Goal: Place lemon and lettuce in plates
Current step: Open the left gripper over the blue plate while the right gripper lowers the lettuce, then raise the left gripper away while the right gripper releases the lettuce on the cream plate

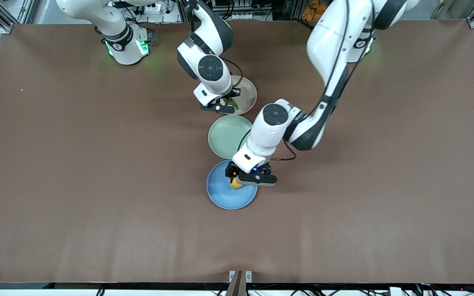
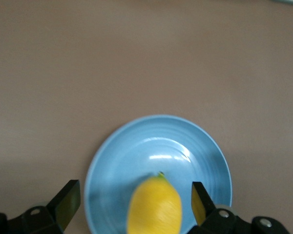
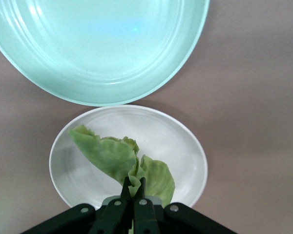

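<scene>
The yellow lemon is on the blue plate, below the fingers of my left gripper. That gripper is open and its pads stand clear of the lemon on both sides. The lemon rests on the plate. My right gripper is shut on the green lettuce leaf. It holds the leaf just over the pale beige plate, and the leaf's free end hangs in the air above the plate.
A pale green plate lies between the beige plate and the blue plate, close to both. The three plates form a line down the middle of the brown table.
</scene>
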{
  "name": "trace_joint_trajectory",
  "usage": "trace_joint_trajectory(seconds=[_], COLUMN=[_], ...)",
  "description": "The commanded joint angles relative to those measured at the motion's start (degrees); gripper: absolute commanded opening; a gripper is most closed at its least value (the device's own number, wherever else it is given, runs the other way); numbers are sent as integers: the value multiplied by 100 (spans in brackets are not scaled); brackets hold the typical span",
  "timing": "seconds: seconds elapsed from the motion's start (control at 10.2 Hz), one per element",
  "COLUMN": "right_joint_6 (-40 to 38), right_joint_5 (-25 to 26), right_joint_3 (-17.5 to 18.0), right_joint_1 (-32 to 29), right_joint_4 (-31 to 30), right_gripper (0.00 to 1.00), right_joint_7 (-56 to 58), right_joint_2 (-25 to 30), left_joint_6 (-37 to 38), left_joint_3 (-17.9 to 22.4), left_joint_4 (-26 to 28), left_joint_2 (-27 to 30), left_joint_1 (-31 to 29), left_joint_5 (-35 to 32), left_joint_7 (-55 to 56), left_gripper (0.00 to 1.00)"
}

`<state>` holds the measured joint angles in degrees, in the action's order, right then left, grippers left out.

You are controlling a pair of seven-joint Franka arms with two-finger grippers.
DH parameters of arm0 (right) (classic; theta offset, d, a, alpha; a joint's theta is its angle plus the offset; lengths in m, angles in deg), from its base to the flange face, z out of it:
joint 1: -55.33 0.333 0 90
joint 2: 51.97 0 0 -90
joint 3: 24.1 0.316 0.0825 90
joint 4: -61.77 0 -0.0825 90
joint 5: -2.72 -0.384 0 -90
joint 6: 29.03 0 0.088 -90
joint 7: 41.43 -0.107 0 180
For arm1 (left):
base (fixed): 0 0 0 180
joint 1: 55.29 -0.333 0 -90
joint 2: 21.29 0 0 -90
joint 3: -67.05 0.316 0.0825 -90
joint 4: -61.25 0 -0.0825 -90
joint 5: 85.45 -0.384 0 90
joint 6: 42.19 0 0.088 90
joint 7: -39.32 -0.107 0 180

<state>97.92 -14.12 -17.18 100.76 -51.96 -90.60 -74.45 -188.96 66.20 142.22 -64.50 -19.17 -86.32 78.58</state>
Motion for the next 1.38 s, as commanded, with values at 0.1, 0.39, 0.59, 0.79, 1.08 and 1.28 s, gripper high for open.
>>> trace_joint_trajectory(seconds=[0.1, 0.39, 0.59, 0.79, 1.08, 1.28], right_joint_6=[216, 190, 111, 23, -835, -1529], right_joint_5=[-47, -56, -56, -56, -12, 75], right_joint_3=[-51, -42, -51, -60, -95, -112], right_joint_1=[176, 203, 185, 159, -462, -1269], right_joint_4=[-9, 8, 34, 166, 481, 937], right_gripper=[0, 100, 100, 100, 100, 100], right_joint_7=[-216, -514, -559, -559, 122, 764], right_joint_2=[-142, -134, -81, -55, 252, 358], left_joint_6=[1952, 3536, 4241, 4804, 5254, 5491], left_joint_3=[-29, -29, -30, -21, -30, -21], left_joint_4=[182, 200, 200, 200, 209, 209], left_joint_2=[1346, 2218, 2570, 2852, 3291, 3599], left_joint_1=[-848, -1448, -1817, -2047, -2284, -2390], left_joint_5=[0, 0, 9, 9, 26, 79], left_joint_7=[-837, -1673, -2464, -2809, -2871, -2950], left_gripper=[100, 100, 100, 100, 100, 100])
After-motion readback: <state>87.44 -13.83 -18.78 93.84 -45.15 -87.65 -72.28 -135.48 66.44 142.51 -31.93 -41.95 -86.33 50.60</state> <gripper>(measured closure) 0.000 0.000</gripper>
